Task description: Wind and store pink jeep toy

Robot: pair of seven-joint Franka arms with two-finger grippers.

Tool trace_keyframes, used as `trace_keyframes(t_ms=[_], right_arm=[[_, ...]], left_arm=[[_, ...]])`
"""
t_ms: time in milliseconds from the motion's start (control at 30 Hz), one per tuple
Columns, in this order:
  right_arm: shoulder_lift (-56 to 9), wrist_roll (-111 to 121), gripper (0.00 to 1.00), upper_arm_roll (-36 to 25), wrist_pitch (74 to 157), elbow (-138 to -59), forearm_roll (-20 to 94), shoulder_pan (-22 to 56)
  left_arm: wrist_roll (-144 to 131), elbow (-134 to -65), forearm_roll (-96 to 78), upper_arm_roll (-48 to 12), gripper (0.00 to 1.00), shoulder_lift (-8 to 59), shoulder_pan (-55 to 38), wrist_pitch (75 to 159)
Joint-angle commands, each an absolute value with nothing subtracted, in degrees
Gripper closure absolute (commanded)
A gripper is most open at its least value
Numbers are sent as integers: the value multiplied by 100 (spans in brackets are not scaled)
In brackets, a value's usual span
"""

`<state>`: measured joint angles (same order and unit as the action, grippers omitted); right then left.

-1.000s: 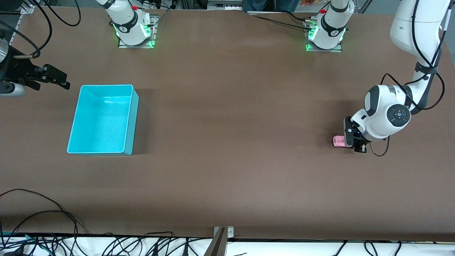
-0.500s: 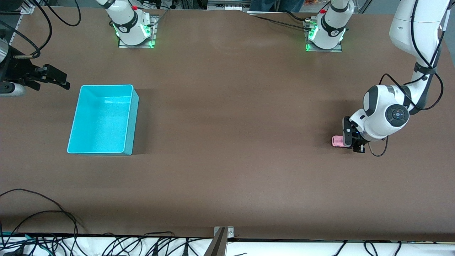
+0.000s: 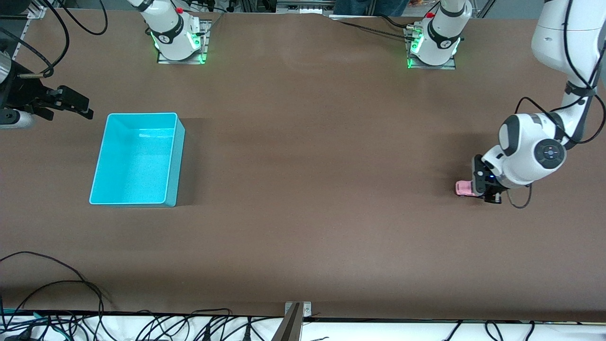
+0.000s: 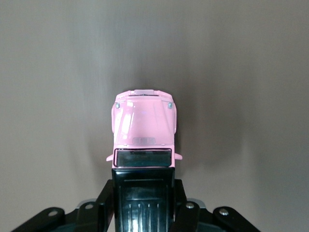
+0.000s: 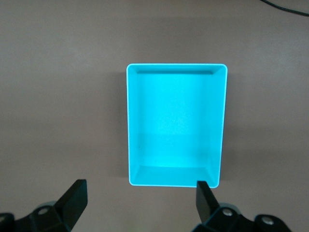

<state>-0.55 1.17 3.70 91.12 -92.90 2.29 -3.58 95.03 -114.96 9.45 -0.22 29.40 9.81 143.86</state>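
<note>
Two grippers: our left gripper (image 4: 143, 203) clamps the pink jeep toy (image 4: 143, 126) on the table; right gripper (image 5: 140, 195) waits wide over the turquoise bin (image 5: 176, 126). Risk: wheels skidding, spring unwound.

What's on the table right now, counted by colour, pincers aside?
Pink: 1, the pink jeep toy, gripped by the shut left pincer at the left arm's end.
Turquoise: 1, the bin, empty, with the open right pincer over the table beside it.
Total: 2
</note>
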Motion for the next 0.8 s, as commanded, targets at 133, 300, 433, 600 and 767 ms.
trace_keyframes(t_ms=[133, 300, 433, 600, 767], right_arm=[[-79, 176, 0, 378, 9079, -9193, 202, -378], [-79, 176, 0, 378, 9079, -9193, 202, -378], [-79, 176, 0, 378, 9079, -9193, 202, -378], [-79, 176, 0, 378, 9079, -9193, 202, -378], [-79, 176, 0, 378, 9079, -9193, 202, -378]], left_arm=[[9912, -11339, 1107, -62, 84, 3401, 1783, 14353], [10502, -11013, 1107, -62, 84, 3586, 2162, 14344], [10687, -10969, 1107, -44, 84, 3586, 2346, 14335], [10924, -10969, 1107, -44, 84, 3595, 2584, 14335], [11162, -10960, 1116, -18, 83, 3586, 2715, 14326]])
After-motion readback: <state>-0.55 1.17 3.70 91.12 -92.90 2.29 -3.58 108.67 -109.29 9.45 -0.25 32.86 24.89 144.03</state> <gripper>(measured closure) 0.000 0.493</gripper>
